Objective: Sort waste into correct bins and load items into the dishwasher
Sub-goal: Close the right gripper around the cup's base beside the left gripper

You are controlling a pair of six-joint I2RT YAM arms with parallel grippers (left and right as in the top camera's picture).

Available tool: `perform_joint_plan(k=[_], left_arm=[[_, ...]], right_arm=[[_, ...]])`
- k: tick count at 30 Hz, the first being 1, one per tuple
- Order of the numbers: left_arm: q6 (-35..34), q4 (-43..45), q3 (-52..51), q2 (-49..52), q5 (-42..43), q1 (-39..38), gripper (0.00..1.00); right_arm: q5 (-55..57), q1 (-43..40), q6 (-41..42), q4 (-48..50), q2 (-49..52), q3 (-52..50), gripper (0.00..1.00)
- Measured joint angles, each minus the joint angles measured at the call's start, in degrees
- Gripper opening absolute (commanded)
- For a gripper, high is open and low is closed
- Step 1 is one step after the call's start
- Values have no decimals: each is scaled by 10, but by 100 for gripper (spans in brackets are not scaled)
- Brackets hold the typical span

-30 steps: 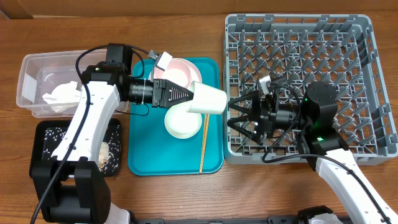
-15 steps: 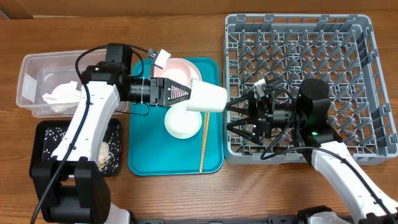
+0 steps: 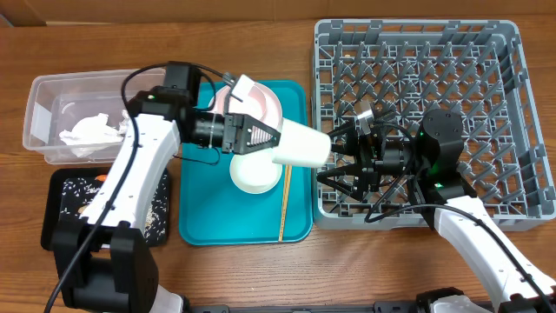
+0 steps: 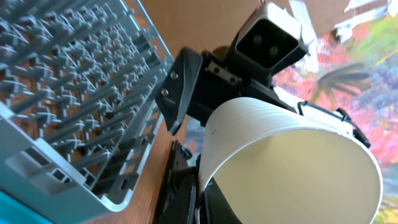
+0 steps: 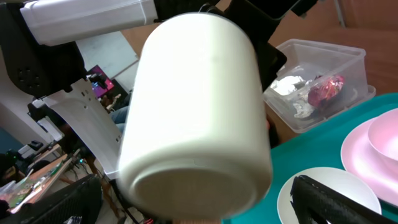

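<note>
**Left tool** [image 3: 268, 139]: clamped on the rim of a round white cup [image 3: 300, 145].

**Cup:** held on its side in the air, base towards the right arm. It is over the right edge of a flat teal plastic tray [image 3: 204, 217], just beside the left wall of a large square grey plastic dish rack [image 3: 417, 52].

**Right tool** [image 3: 332, 161]: fingers spread wide at the cup's base; contact cannot be told.

**On the teal tray:**
- round pale-pink plate [image 3: 269, 104]
- small white bowl [image 3: 250, 174]
- pair of light wooden chopsticks [image 3: 283, 204]

**Clear plastic rectangular tub** [image 3: 42, 109]: holds a crumpled white tissue [image 3: 87, 132].

**Shallow black rectangular tray** [image 3: 59, 209]: holds white rice grains [image 3: 74, 184].

**Worktop** [image 3: 391, 261]: brown wood.
</note>
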Motion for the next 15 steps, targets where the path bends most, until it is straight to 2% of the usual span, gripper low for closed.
perform_joint_plan(k=[3,10,15], left_arm=[[0,3,0,0,-5,-10,4],[0,4,0,0,-16,-13,4],[0,12,0,0,-16,-13,6]], right_arm=[[0,0,1,14,0,0,96],[-4,2,15,40,0,0,80],[3,19,17,41,0,0,78]])
